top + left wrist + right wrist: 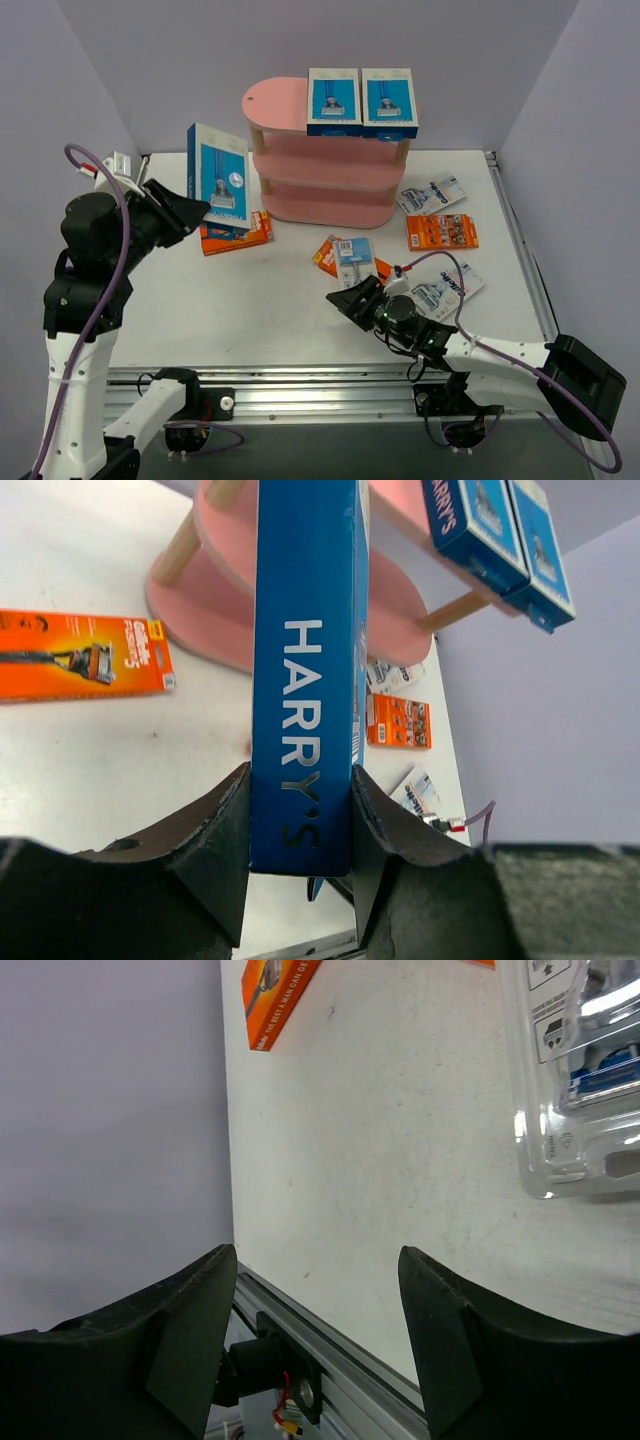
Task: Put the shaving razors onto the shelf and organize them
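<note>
Right pincer (345,300) sits low over the white counter (250,320), jaws apart, nothing between them. Just to its right a clear blister pack (447,285) lies flat, long axis angled toward the far right. A little farther in, a second blister pack (352,256) lies flat across an orange card (324,257). Left pincer (195,212) is clamped on the lower end of a blue Harry's box (220,178). The box is held upright left of the shelf, long axis near vertical, razor picture facing the near side, spine lettering running toward the fingers. Below it an orange Gillette card (243,236) lies flat. On the right, another orange pack (441,232) and a third blister pack (432,193) lie flat near the shelf's right end. The pink three-tier shelf (285,105) stands far centre. Two blue razor boxes (334,100) (389,102) lie flat and touching on the right half of the top board, long axes near-to-far. Pale lilac walls close the left, back and right.
</note>
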You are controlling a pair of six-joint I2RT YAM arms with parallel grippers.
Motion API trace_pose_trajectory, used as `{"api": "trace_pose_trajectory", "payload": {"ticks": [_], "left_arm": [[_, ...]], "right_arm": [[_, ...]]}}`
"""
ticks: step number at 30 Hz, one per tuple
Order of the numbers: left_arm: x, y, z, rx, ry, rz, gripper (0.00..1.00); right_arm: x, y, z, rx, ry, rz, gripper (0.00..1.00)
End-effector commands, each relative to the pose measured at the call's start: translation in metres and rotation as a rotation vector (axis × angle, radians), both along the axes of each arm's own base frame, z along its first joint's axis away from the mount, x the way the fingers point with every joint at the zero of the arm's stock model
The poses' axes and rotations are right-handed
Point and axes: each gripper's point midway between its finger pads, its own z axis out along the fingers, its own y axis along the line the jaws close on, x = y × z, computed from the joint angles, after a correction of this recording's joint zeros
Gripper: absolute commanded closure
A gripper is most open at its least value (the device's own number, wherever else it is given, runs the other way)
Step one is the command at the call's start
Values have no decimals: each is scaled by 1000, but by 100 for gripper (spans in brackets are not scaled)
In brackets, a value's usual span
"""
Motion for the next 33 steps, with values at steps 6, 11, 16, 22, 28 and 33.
{"api": "trace_pose_trajectory", "payload": {"ticks": [6,11,16,22,28,33], "left_arm": [[59,7,104,22,-223,58,98],[111,-2,126,-20,-251,40,98],[148,-21,146,-123,-263,-52,98],[191,-47,151,-272,-249,-169,98],[224,-66,131,-355,-189,-248,98],[236,-76,120,-400,-144,-300,98]], "right_arm": [[10,-9,6,-66,-10,100,38],[22,-32,-8,-120,16,88,38],[39,-54,-8,-193,-19,53,37],[50,-61,-14,-190,0,78,37],[56,-66,-20,-185,8,82,37],[59,-71,-26,-181,18,71,37]]}}
